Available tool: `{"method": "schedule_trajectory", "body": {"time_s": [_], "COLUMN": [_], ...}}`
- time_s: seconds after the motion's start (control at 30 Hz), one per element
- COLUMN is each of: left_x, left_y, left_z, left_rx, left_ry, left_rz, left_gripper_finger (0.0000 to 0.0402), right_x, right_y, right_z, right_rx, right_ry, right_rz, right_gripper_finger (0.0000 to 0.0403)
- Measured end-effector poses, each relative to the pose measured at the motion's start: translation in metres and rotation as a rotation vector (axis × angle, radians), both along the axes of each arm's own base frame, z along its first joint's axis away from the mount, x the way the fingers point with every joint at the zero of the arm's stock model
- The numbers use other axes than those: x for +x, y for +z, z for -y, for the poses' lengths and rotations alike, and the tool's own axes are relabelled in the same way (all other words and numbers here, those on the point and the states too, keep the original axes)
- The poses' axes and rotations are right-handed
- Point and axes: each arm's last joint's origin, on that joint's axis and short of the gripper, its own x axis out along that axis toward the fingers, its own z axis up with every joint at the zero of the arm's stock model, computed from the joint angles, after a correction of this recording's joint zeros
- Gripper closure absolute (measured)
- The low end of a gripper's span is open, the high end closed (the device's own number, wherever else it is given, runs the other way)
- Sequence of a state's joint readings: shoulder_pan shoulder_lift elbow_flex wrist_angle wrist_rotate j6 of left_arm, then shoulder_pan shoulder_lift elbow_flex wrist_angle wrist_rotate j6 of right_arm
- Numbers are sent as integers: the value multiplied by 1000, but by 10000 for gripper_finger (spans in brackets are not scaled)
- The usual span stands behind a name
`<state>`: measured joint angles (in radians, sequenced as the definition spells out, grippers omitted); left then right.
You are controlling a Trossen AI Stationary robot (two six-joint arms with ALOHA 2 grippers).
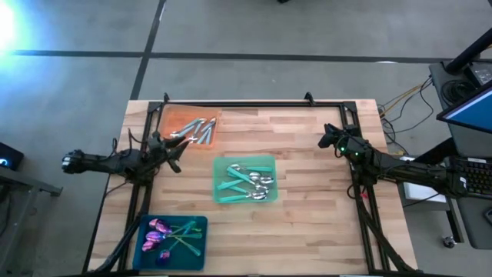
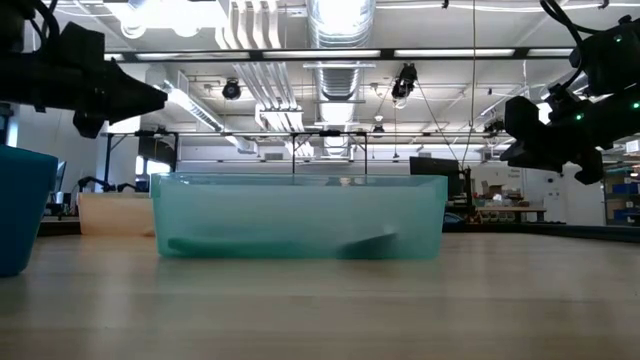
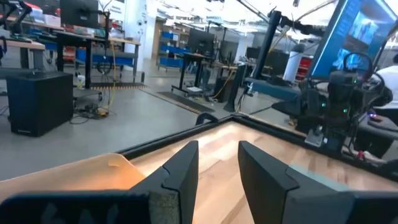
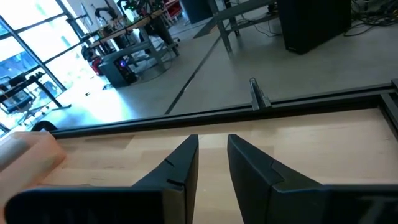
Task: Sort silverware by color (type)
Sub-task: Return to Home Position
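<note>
The silverware lies sorted in three trays. Several all-silver pieces (image 1: 194, 129) are in the orange tray (image 1: 173, 115) at the far left. Teal-handled, silver-headed spoons (image 1: 250, 181) fill the green tray (image 1: 219, 165) at mid-table. Purple-headed, teal-handled pieces (image 1: 165, 233) sit in the blue tray (image 1: 200, 250) at the near left. My left gripper (image 1: 177, 152) hovers open and level just beside the orange tray's near edge, with nothing between its fingers (image 3: 180, 168). My right gripper (image 1: 326, 138) hangs open at the far right, above bare wood, its fingers (image 4: 183, 162) empty.
A black frame rail (image 1: 254, 104) runs along the table's far edge and down both sides. Bare wood (image 1: 307, 223) spreads across the near right. In the low view the green tray (image 2: 300, 215) stands in the middle, with the blue tray (image 2: 20, 205) at the left.
</note>
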<state>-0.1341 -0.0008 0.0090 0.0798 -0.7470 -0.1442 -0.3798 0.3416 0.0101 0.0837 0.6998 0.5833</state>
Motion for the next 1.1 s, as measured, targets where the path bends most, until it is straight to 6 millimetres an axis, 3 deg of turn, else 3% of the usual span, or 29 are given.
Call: {"method": "schedule_trajectory", "body": {"time_s": [1.1], "left_x": [5], "left_y": [-2], "left_z": [1], "left_rx": [8], "left_ry": [3], "left_rz": [-64], "left_gripper_finger": [304], "right_x": [0], "right_y": [0], "right_z": [0], "right_rx": [1], "right_ry": [0], "right_rz": [-1], "right_gripper_finger": [333]}}
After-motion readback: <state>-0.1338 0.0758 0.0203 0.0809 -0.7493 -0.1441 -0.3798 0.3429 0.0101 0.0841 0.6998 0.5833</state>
